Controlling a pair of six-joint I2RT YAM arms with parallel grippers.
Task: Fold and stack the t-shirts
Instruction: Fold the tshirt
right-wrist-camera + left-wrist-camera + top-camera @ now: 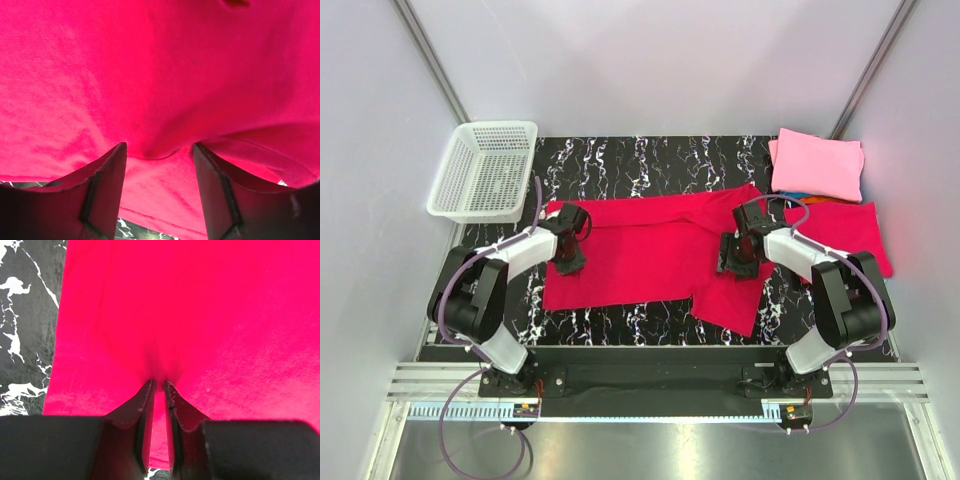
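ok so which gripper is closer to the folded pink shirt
Right. The right gripper is on the red t-shirt, just left of the folded pink shirt and nearer the robot; the left gripper is at the red t-shirt's other end, farther away.

White-and-black arms [507, 262], lilac cables [444, 300], black wedge-shaped claw fingers [131, 412].

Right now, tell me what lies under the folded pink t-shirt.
Beneath the pink t-shirt, thin edges of turquoise cloth and orange cloth peek out at its near side. Everything else there is covered, so nothing more can be told.
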